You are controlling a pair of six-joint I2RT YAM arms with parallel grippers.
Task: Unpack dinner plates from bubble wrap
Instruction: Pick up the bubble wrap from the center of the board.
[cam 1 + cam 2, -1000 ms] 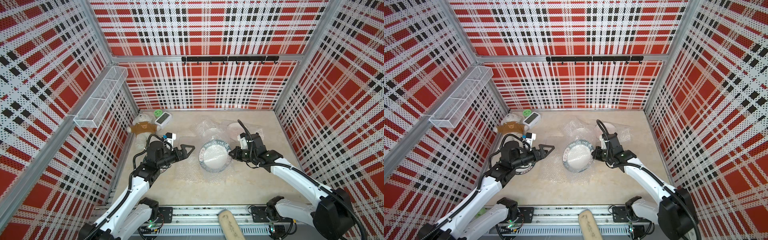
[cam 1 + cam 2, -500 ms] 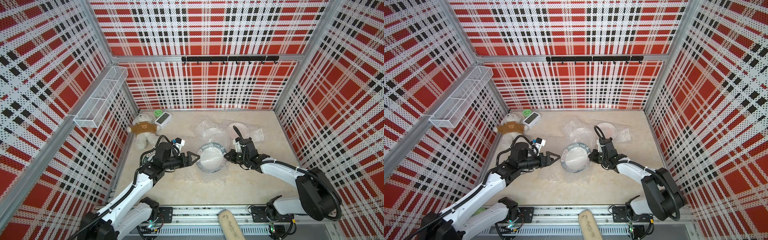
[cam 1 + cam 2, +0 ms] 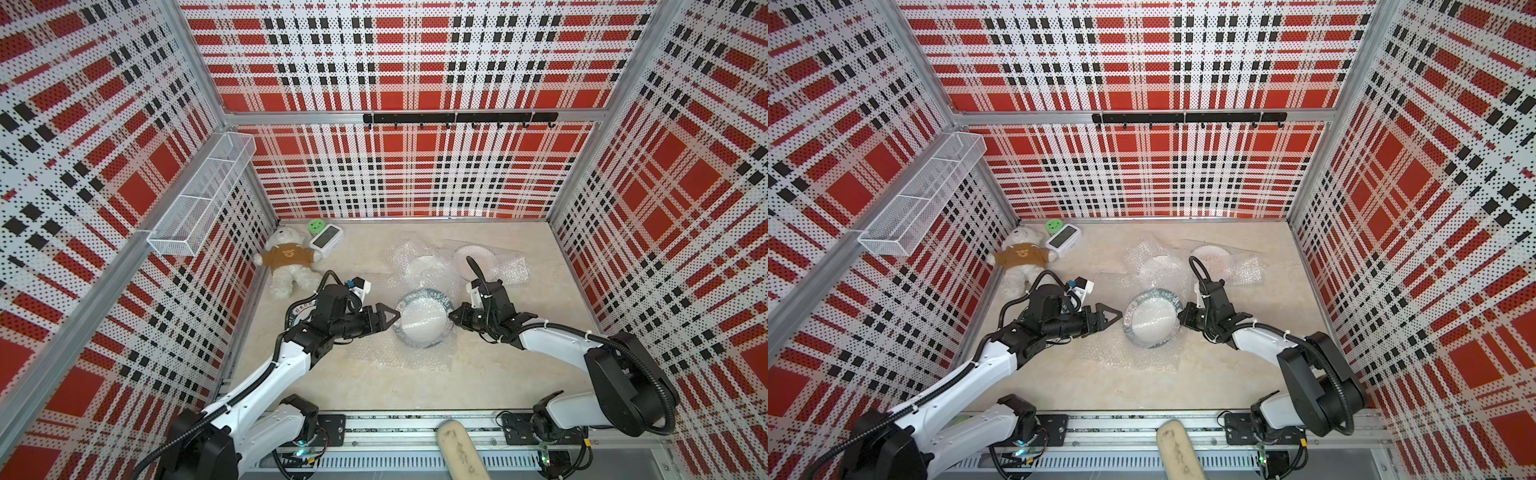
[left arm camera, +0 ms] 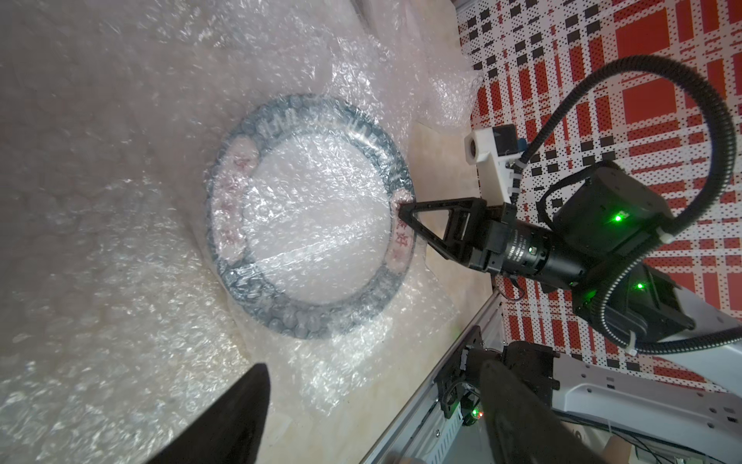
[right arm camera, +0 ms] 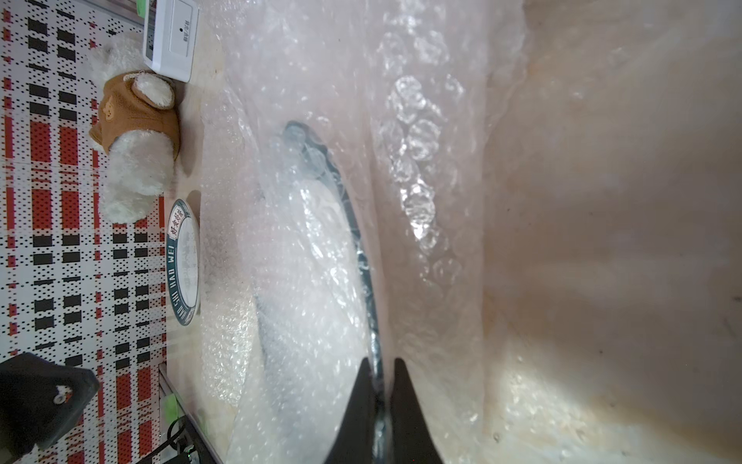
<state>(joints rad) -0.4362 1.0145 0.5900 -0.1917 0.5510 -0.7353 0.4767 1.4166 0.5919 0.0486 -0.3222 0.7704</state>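
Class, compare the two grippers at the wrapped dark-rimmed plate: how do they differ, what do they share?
The left gripper is open, holding nothing; the right gripper is shut on the rim of the wrapped plate. The left gripper is at one plate edge, the right gripper at the opposite edge. Both point at it.

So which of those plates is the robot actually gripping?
The dark-rimmed plate in the middle, under bubble wrap: the right gripper pinches its edge. The white plate and pinkish plate behind lie untouched.

A white plush bear in a brown shirt [image 3: 289,262] lies on the beige tabletop [image 3: 374,382], just beside a white digital clock [image 3: 327,241].
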